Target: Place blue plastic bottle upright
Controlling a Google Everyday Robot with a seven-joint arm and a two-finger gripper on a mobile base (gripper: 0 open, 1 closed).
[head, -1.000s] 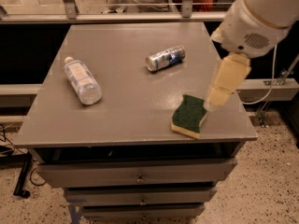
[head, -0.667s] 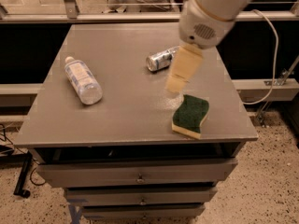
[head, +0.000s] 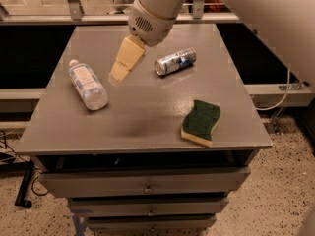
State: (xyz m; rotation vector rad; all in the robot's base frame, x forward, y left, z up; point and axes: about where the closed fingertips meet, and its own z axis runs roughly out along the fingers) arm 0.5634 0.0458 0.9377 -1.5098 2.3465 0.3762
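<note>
sweeping leftward, we are carrying our gripper across the table. a second ago it was hanging over the green sponge near the right edge. now it is hovering left of the silver-and-blue can, between that can and the blue plastic bottle. nothing else is shifting: bottle, can and sponge are lying where they were lying before.

in the one camera view, the bottle is lying on its side on the left part of the table. its white cap is pointing toward the far left corner and its base toward us. it is sitting well apart from the can and the sponge. the gripper is hanging just beside the bottle's upper half, not touching it and carrying nothing. we are not able to tell whether it is open or closed, since it is showing only as one tan wedge. drawers are showing under the tabletop.

we are judging this to be the approach, with the grasp not yet made. to do it well, we are thinking of closing across the bottle's width rather than along its length, gripping nearer the cap end so the base is swinging down first. thin clear plastic is likely rolling or denting, so we are favouring a gentle, centred squeeze.
</note>
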